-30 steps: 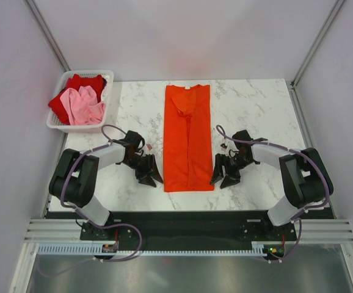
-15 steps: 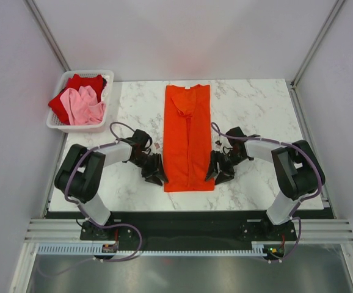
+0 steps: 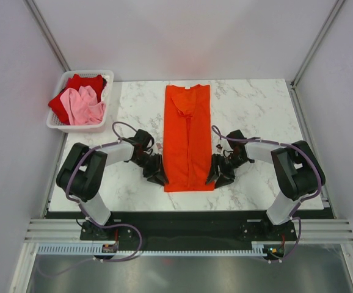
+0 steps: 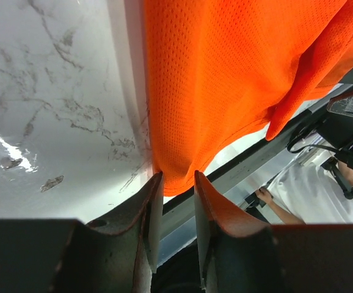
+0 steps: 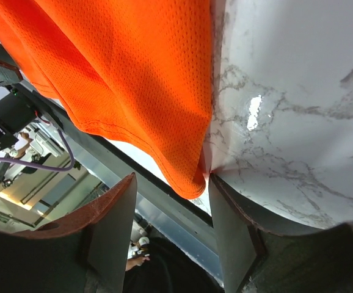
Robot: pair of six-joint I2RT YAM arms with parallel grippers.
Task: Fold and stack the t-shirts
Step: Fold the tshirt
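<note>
The bright orange-red t-shirt [image 3: 189, 137] lies folded into a long narrow strip down the middle of the marble table [image 3: 256, 104]. My left gripper [image 3: 157, 177] is at its near left corner and my right gripper [image 3: 216, 177] at its near right corner. In the left wrist view the shirt's [image 4: 225, 79] hem corner sits between the tips of my left gripper [image 4: 177, 177], whose jaws stand narrowly apart. In the right wrist view my right gripper [image 5: 171, 178] is wide open, and the shirt's [image 5: 121, 67] corner lies beside its right finger. The deeper red shirt [image 3: 85, 81] and the pale pink shirt [image 3: 82, 105] lie crumpled in the basket.
The white slatted basket [image 3: 79, 129] stands at the table's back left corner. Bare marble shows on both sides of the orange-red shirt. The table's near edge runs close to both grippers. Grey walls enclose the table.
Both grippers have moved slightly inward at the shirt's two near corners. The shirt has not moved.
</note>
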